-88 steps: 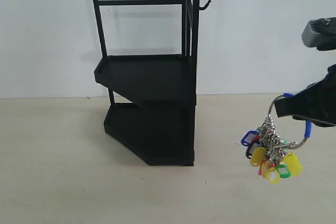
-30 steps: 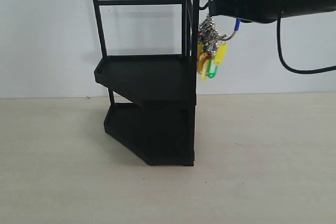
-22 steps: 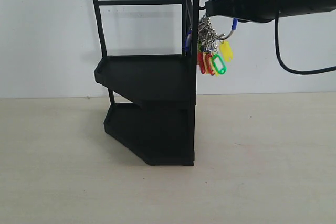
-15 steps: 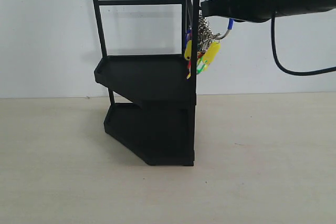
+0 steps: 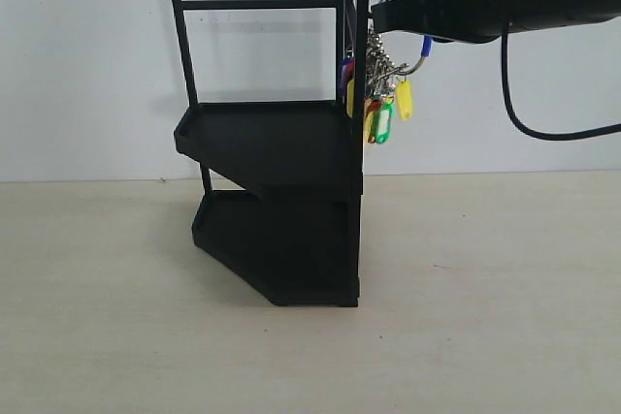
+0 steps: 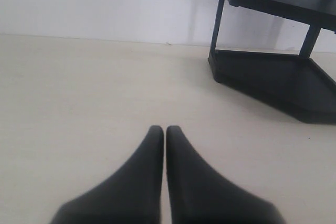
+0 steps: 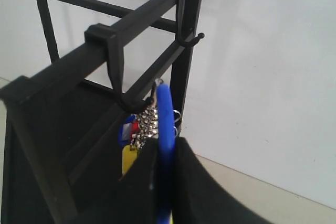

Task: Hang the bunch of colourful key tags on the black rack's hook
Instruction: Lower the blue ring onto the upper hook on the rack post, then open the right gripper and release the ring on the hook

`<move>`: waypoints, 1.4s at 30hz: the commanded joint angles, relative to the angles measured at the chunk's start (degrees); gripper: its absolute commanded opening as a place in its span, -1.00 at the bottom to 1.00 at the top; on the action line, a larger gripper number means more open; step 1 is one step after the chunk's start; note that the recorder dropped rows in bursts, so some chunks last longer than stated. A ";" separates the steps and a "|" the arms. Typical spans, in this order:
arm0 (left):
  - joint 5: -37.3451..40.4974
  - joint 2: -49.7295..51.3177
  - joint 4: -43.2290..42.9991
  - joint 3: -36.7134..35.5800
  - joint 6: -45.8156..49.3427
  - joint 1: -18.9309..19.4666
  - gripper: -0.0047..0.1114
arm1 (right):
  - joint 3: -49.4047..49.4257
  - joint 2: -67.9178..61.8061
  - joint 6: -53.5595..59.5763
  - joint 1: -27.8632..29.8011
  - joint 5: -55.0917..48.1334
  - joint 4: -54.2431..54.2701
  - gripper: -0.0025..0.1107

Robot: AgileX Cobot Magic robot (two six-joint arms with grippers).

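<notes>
The right pincer [image 7: 164,153] clamps the colourful key tag bunch [image 5: 380,94] by its loop. It holds it high, beside the black rack's [image 5: 277,147] hook [image 7: 127,103], for threading.

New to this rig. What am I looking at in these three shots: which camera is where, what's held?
This is a two-armed robot; each arm ends in a two-finger gripper. The wide shot is from a camera off the arms: a black rack stands on a pale table, and the right gripper reaches in at its top. The other two shots are from cameras on the wrists. The left gripper is shut, empty, over the table. The right wrist shot shows the right gripper clamped on the blue loop of the colourful key tag bunch, close beside a hook on the rack's top bar. Whether the loop sits on the hook is not clear.
</notes>
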State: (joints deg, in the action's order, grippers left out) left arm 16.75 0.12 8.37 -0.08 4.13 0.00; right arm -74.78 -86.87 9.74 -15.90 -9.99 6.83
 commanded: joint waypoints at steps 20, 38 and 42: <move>-0.45 -0.12 -0.28 0.08 0.20 -0.04 -0.84 | -0.80 1.10 -0.14 -3.92 2.07 0.20 -0.96; -0.45 -0.12 -0.28 0.08 0.20 -0.04 -0.84 | -0.59 1.00 -1.14 -3.92 1.62 0.08 -0.23; -0.45 -0.12 -0.28 0.08 0.20 -0.04 -0.84 | -0.59 1.00 -3.02 -2.23 -0.07 0.08 -0.34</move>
State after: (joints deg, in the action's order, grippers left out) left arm 16.75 0.12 8.37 -0.08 4.13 0.00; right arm -75.23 -86.67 8.03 -19.53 -8.94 6.91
